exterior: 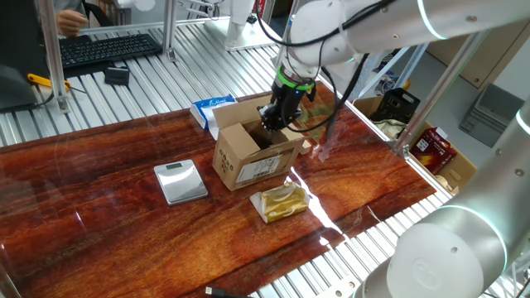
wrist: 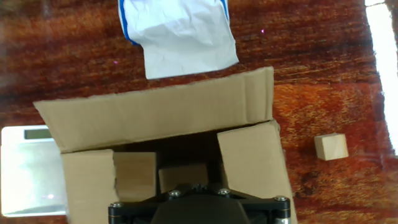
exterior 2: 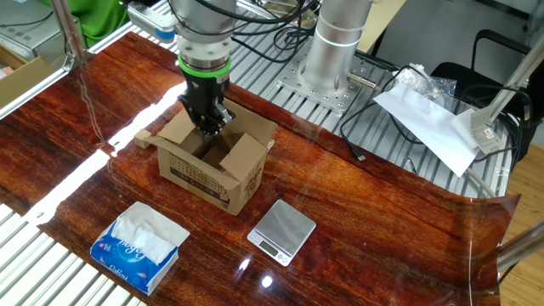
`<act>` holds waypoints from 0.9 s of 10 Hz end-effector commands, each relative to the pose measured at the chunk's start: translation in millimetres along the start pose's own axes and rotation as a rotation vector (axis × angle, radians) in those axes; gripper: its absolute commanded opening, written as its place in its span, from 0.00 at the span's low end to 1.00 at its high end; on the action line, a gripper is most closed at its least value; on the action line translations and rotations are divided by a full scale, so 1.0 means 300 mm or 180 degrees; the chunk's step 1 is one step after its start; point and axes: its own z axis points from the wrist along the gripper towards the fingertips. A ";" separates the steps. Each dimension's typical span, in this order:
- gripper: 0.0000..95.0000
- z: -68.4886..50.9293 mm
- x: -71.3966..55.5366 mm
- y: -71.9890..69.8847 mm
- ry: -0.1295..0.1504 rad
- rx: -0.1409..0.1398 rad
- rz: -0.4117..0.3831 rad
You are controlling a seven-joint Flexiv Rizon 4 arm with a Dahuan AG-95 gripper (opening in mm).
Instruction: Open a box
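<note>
The black two-finger gripper (exterior: pixel 273 124) dips into the small brown corrugated cardboard box (exterior: pixel 252 157) near the middle of the reddish wooden tabletop (exterior: pixel 99 215); its fingertips are hidden inside, so their spread and any grasp cannot be told.

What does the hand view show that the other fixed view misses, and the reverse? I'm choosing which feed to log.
Both views show the small wooden block on the table beside the box. Only the other fixed view shows the gripper reaching down between the raised flaps, and the arm's base. Both show the box with flaps up, the blue-and-white packet and the silver scale.
</note>
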 end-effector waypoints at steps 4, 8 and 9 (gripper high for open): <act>0.00 0.037 -0.029 -0.053 -0.0124 0.0184 -0.0123; 0.00 0.021 -0.050 -0.070 -0.0161 0.0383 -0.0205; 0.00 0.007 -0.054 -0.067 -0.0151 0.0418 -0.0221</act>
